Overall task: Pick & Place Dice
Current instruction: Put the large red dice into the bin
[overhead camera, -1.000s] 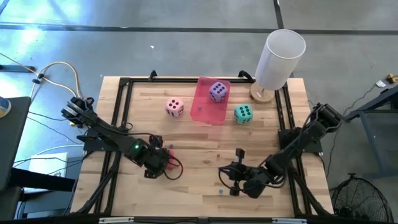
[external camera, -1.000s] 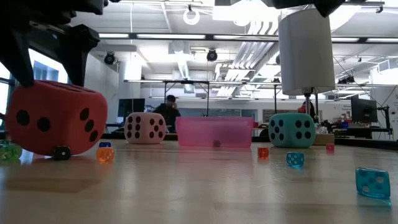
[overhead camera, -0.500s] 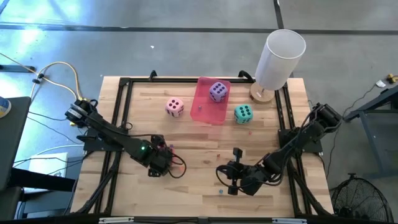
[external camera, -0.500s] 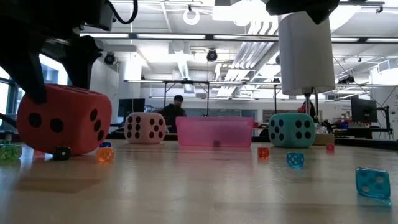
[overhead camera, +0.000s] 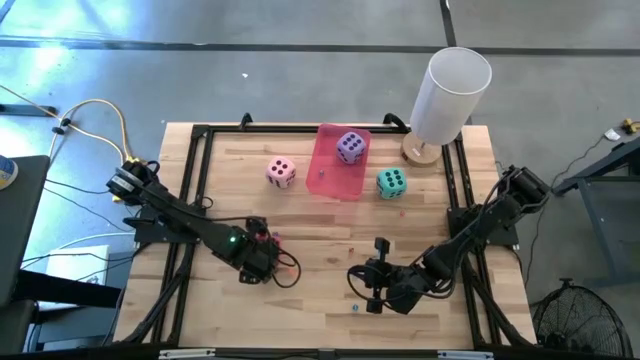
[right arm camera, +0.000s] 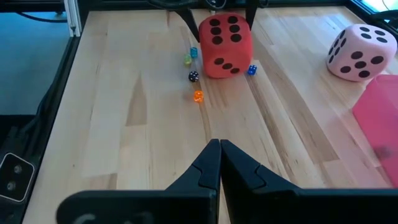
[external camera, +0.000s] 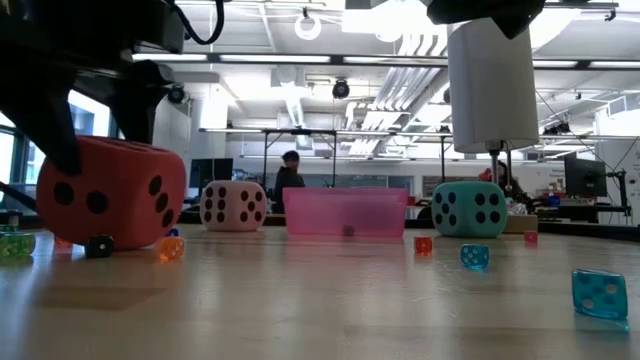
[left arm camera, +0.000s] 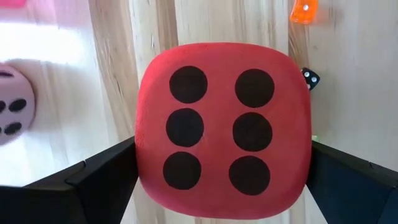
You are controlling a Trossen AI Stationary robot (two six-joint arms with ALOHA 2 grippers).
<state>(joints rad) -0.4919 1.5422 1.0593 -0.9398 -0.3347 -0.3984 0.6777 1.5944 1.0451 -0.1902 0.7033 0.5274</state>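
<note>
The left claw [left arm camera: 221,186] is clamped on the red die [left arm camera: 222,129] low over the counter's [overhead camera: 320,255] near-left part, right claw [right arm camera: 219,163] together and idle; the next move is likely carrying it toward the pink tray [overhead camera: 330,172].

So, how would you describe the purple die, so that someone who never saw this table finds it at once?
Start at the tall white cylinder at the table's far right corner. Just left of it lies the pink translucent tray, and the purple die sits inside that tray. The pink die and teal die rest on bare wood on either side of the tray.
</note>
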